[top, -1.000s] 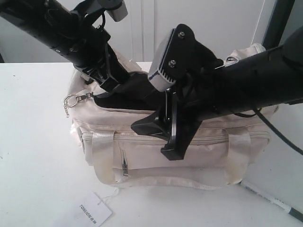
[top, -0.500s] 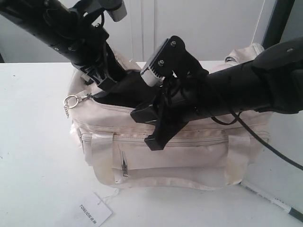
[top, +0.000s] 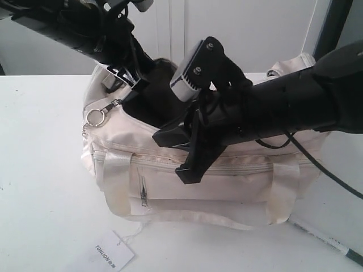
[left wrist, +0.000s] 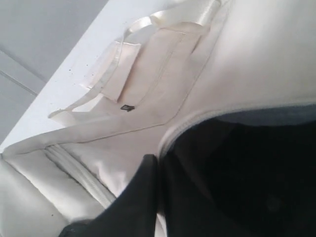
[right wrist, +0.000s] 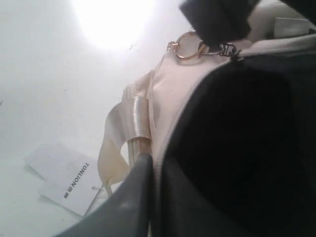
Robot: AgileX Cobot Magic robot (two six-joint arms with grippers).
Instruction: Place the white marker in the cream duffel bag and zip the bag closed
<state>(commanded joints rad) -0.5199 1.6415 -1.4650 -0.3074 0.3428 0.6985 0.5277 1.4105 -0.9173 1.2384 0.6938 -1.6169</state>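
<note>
Exterior view: nearest, the marker (top: 320, 238) lies on the table (top: 45, 170), outside the bag (top: 198, 187), just off its near corner on the right. The bag gapes unzipped. The right gripper (right wrist: 154, 168) pinches its front rim; farther back, the left gripper (left wrist: 160, 165) pinches the rim near the ring pull (top: 95, 116).

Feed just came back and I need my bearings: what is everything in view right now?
bag: one, cream, mid-table, top zip open, dark lining showing
marker: one, white with a dark end, on the table outside the bag, near the exterior view's lower right
ring pull: one, gold, at the zip's end
tag: one, white, printed, on the table before the bag
table: one, white
left gripper: black, shut on the bag's rim
right gripper: black, shut on the bag's rim
</note>
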